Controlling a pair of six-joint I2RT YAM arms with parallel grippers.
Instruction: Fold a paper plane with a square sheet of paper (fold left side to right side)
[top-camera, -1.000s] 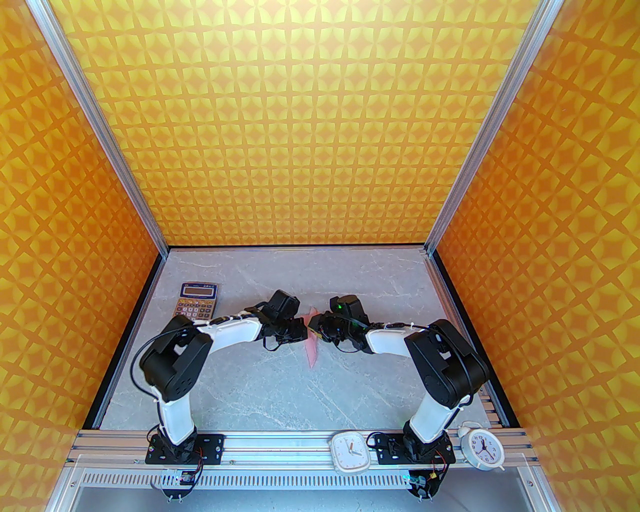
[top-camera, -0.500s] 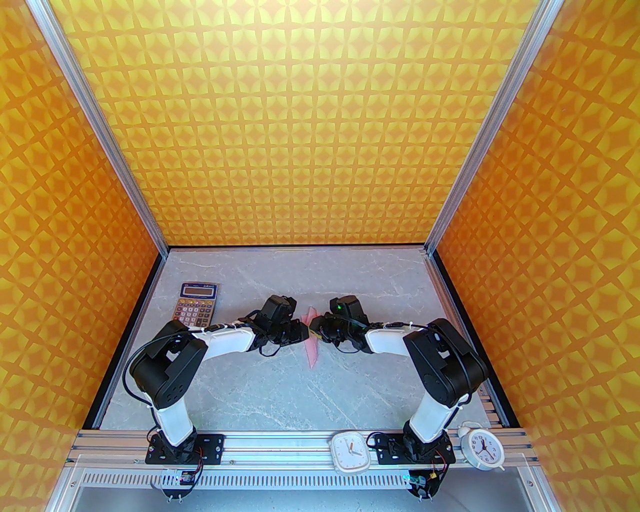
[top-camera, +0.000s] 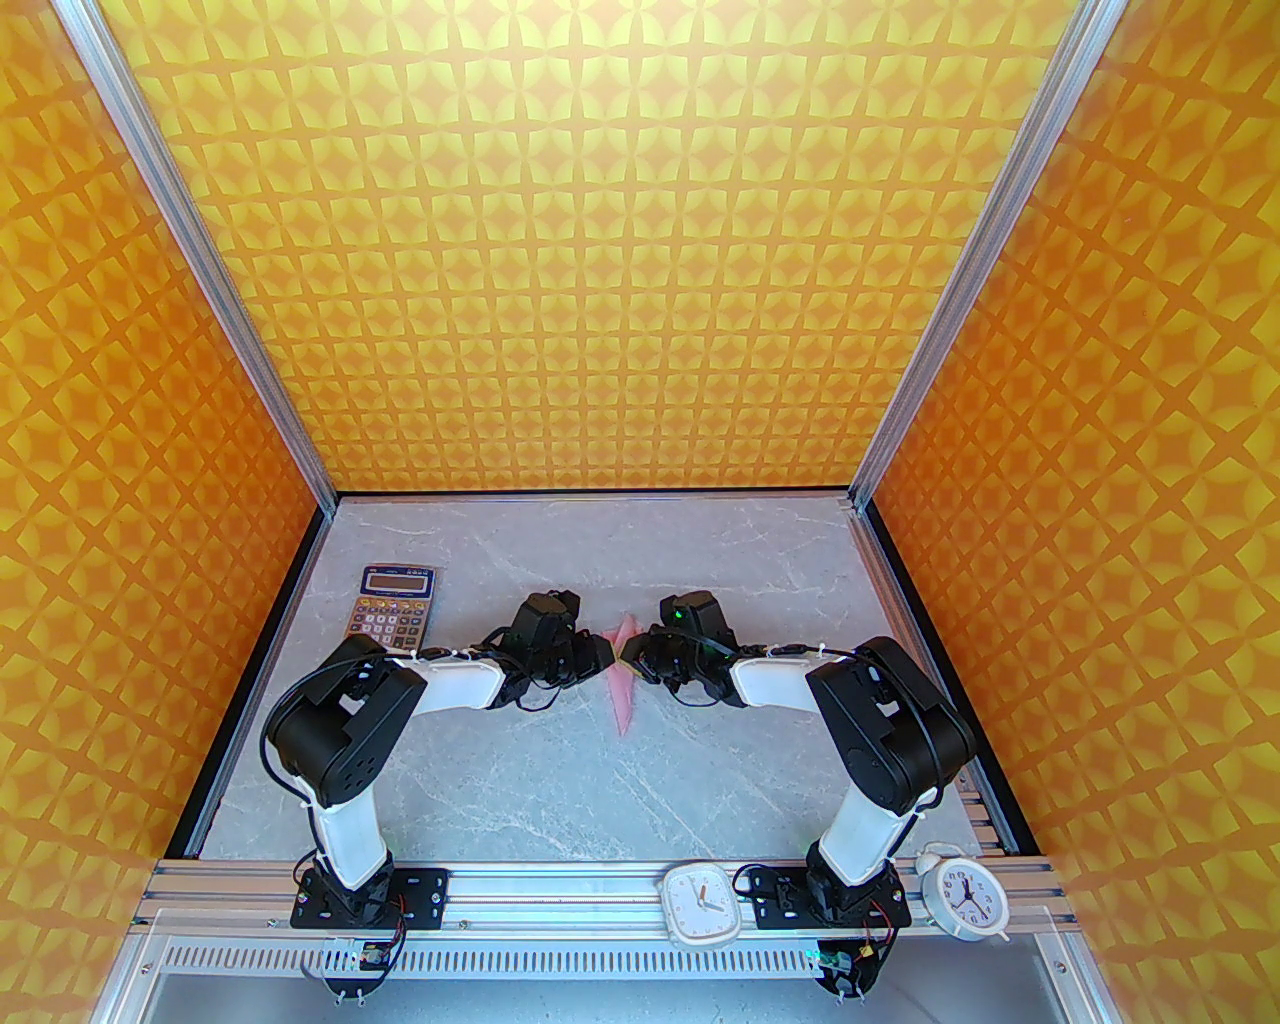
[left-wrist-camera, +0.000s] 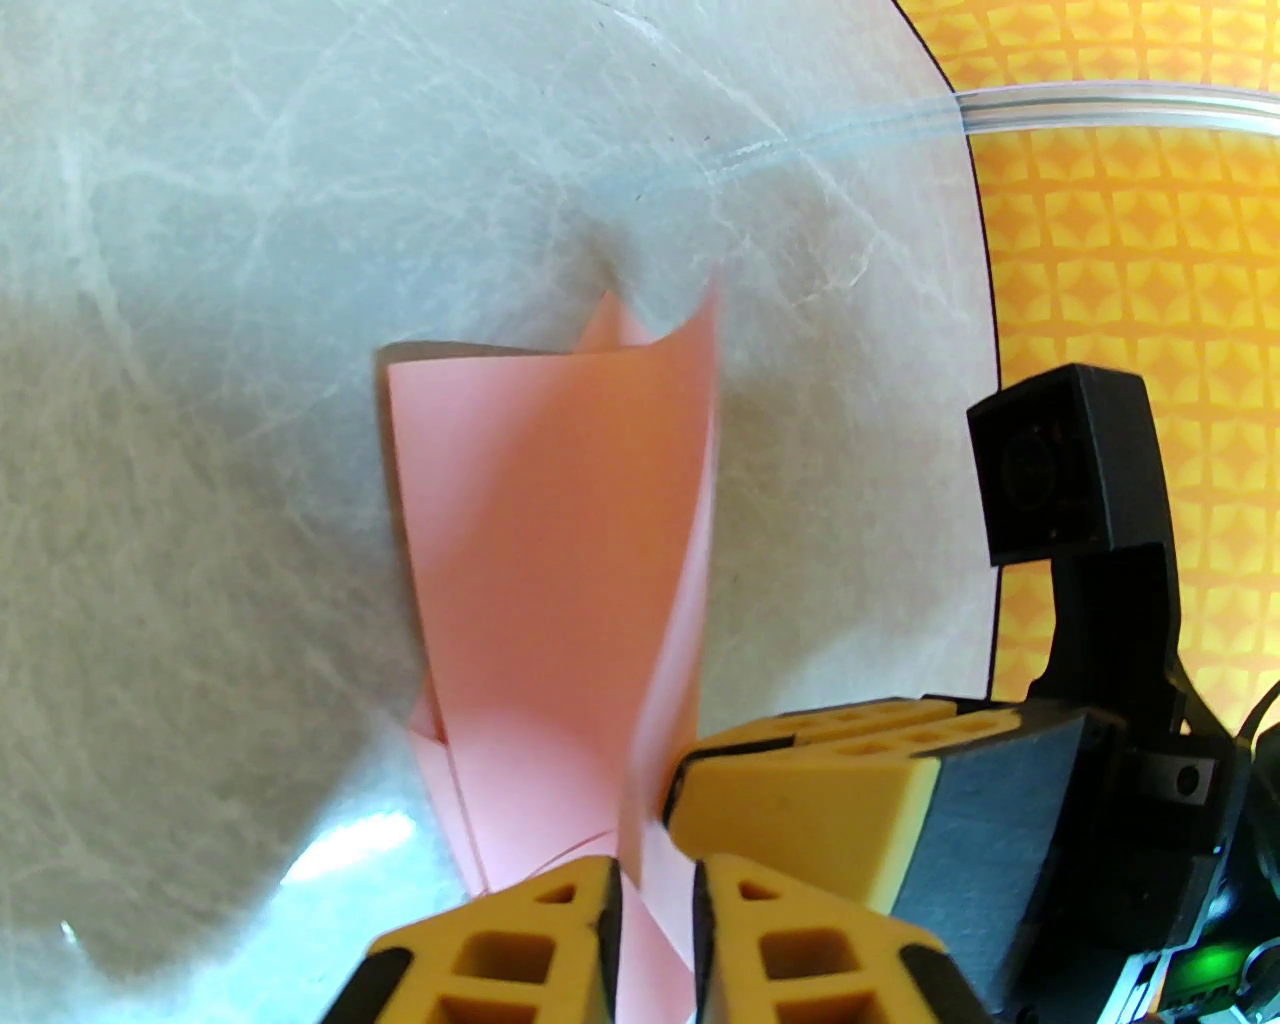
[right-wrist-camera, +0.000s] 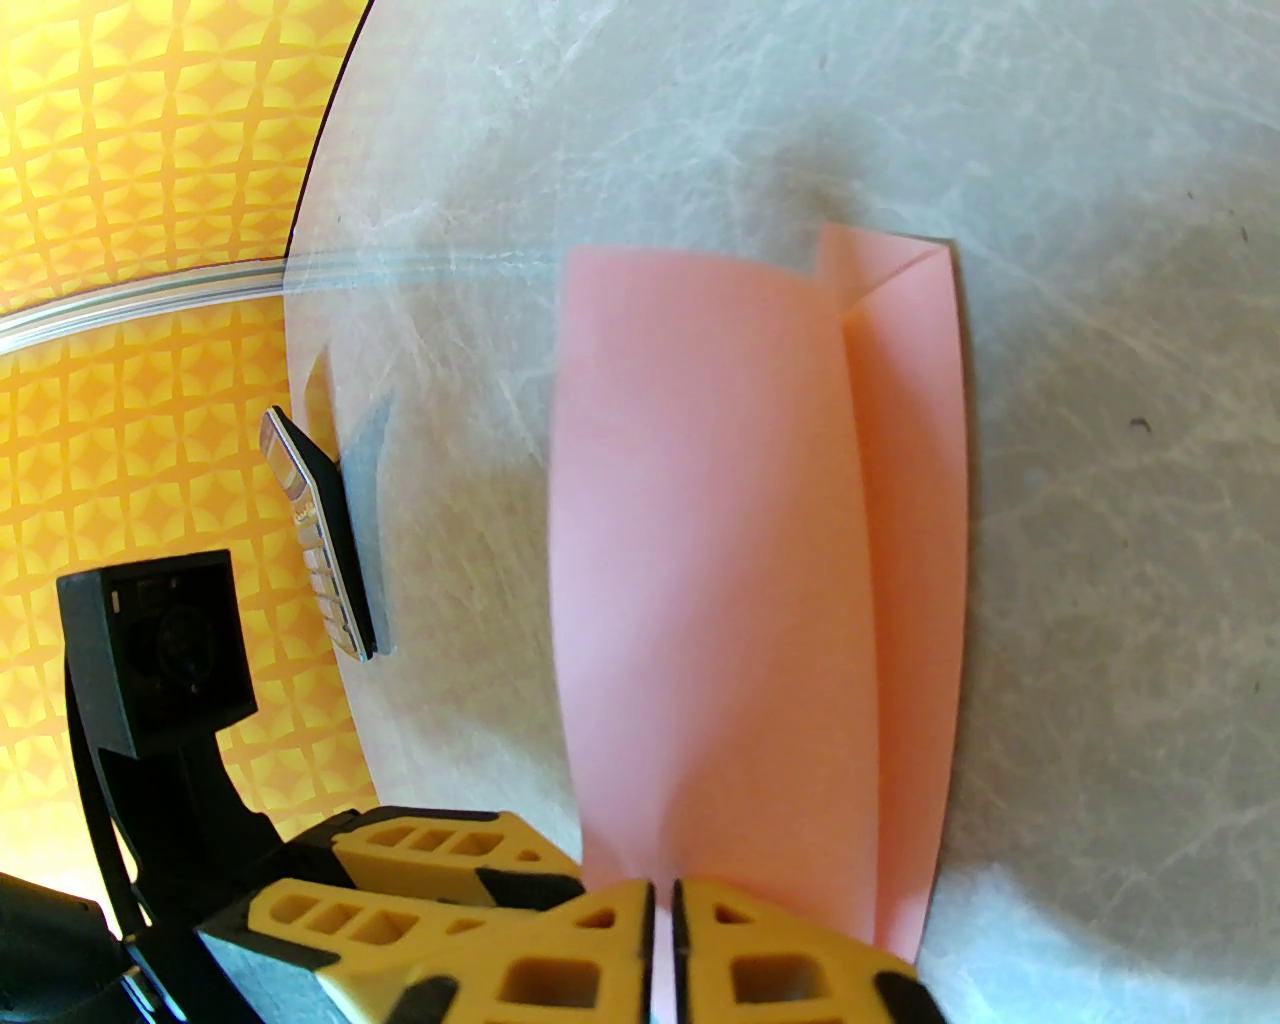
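Closest to each wrist camera, the left pincer (left-wrist-camera: 655, 895) is slightly open and the right pincer (right-wrist-camera: 663, 900) is nearly shut at the slim pale-pink folded paper plane (left-wrist-camera: 545, 560), which lies between them over the middle of the grey marbled surface (top-camera: 520, 780). It looks feather-light, thin and floppy, likely to slip, crumple or tear under a hard pull, so the best hold is the stacked, creased spine, not the loose single-layer wing edges flaring at the far end.
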